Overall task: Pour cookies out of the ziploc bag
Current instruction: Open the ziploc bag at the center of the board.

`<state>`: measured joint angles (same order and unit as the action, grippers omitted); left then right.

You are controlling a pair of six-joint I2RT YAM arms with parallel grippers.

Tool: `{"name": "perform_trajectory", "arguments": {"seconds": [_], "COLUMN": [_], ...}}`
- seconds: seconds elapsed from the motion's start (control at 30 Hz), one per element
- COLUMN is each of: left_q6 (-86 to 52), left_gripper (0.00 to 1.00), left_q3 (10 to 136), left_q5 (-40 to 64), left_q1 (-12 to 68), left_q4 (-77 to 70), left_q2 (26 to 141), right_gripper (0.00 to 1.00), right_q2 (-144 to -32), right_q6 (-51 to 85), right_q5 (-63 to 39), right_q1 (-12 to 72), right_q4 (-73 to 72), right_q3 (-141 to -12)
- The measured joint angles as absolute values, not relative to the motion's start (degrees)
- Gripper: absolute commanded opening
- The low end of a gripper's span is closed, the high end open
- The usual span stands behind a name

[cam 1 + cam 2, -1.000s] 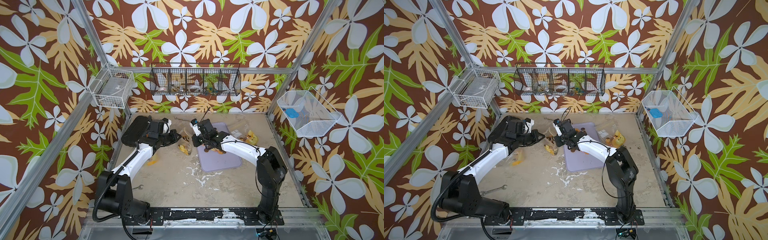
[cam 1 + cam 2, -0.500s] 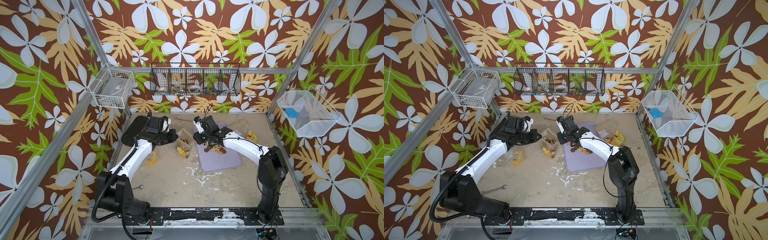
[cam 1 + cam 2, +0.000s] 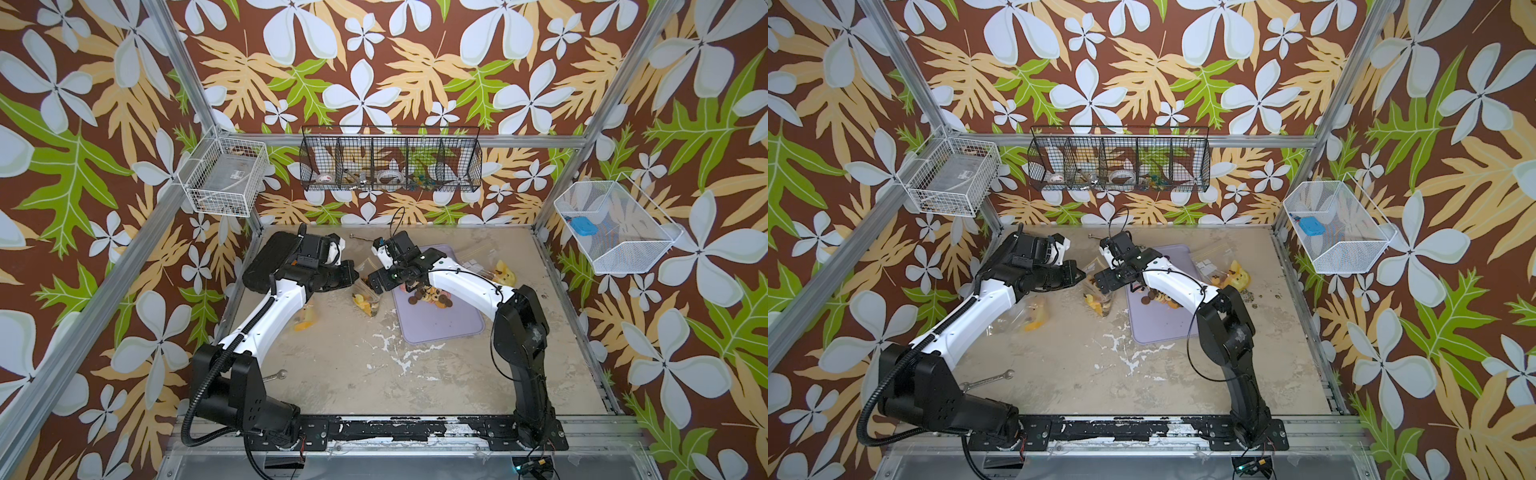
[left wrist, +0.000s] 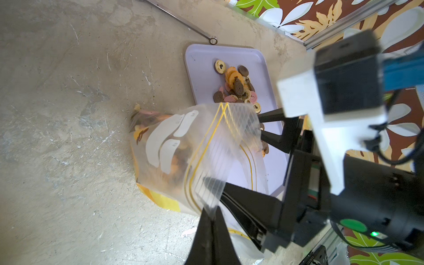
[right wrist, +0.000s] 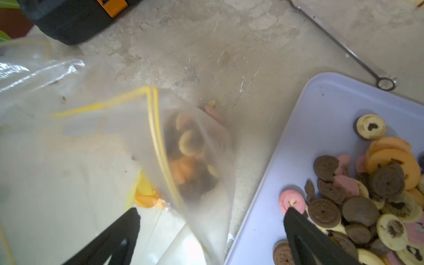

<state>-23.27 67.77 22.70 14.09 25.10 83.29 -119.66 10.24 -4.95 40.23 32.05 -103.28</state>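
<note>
The left gripper (image 4: 211, 202) is pinched shut on the rim of the ziploc bag (image 4: 183, 146). The right gripper (image 5: 212, 212) has its jaws wide apart and holds nothing. A heap of cookies (image 4: 236, 85) already lies on the lilac tray (image 4: 202, 59), but many are still inside the bag, which stands just beside the tray. The pour looks roughly half done.

Brown wallpaper (image 3: 374, 62) all round: big white flowers, green and tan leaves. Aluminium posts (image 3: 185, 75) frame the corners. A black wire basket (image 3: 390, 162) hangs on the back wall, with a white wire basket (image 3: 226, 176) on one side wall and a white mesh basket (image 3: 615, 232) opposite. Below lies a beige tabletop (image 3: 353, 374), scuffed, flecked white, evenly lit.
</note>
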Motion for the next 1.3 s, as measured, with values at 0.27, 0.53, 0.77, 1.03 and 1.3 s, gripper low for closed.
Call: {"name": "perform_trajectory", "arguments": {"seconds": [0.27,0.53,0.77,1.03,1.3], "left_q6": [-22.2,-21.1,-20.5,-18.3,-17.4], "left_gripper": [0.0,0.0,0.0,0.0,0.0], "left_q3": [68.9,69.6,70.8,76.4,79.5], "left_q5": [21.8,21.5,21.5,20.2,20.1], "left_q1": [14.1,14.1,14.3,14.3,14.3], "left_q4": [26.0,26.3,27.1,29.6,31.7], "left_q2": [84.1,85.0,86.0,88.6,90.7], "right_gripper": [1.0,1.0,1.0,1.0,1.0], "right_q2": [-116.5,-114.7,-111.4,-100.4,-96.0], "right_q6": [10.0,8.8,8.5,8.6,3.2], "right_q5": [0.5,1.4,0.5,-14.5,-21.3], "right_q1": [37.1,34.3,32.4,32.6,39.0], "right_q4": [32.8,32.7,31.8,32.1,30.1], "right_q3": [-99.5,-95.3,-92.6,-92.1,-90.4]}}
